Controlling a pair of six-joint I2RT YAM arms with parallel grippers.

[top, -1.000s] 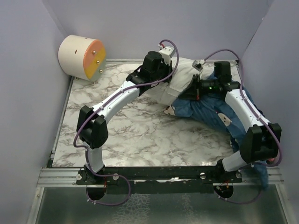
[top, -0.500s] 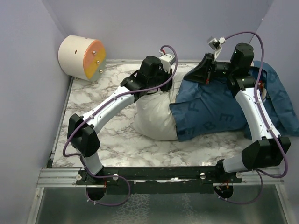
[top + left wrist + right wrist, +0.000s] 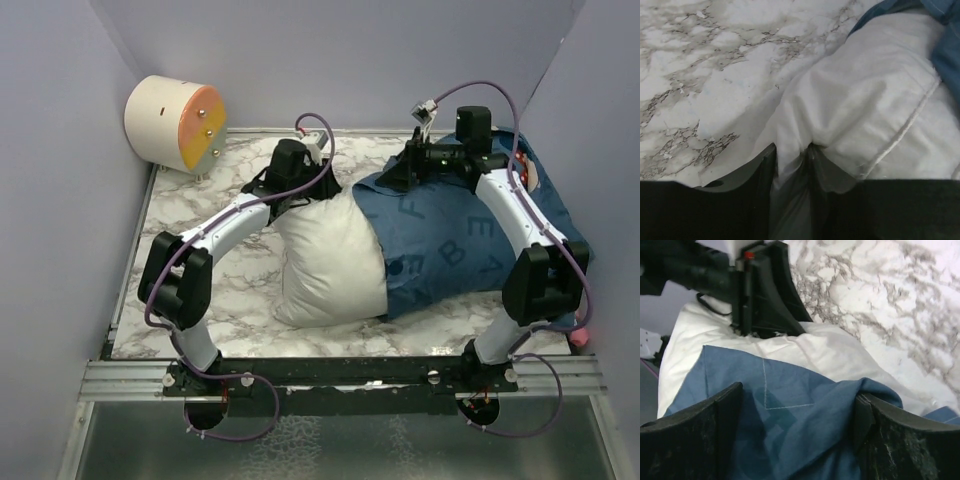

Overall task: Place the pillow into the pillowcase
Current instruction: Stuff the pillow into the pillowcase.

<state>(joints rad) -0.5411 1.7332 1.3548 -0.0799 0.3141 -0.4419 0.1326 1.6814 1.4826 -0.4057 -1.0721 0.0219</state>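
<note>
Top external: pillow (image 3: 330,265) lying on the marble-veined table (image 3: 200,260), left half bare and plump, right half inside the blue pillowcase (image 3: 455,240) printed with darker letters. Left wrist view: left claw (image 3: 792,165) with fingers close together, pinching a fold of the pillow's white cloth; piped seam running across the soft, creased fabric. Right wrist view: right claw (image 3: 795,440) spread wide, dark fingers (image 3: 695,435) on either side of the blue pillowcase cloth, touching it but not clamped. Pale stitched square on the blue weave; white pillow showing beyond its edge. Cream cylinder (image 3: 175,122) with orange face at the far left corner.
</note>
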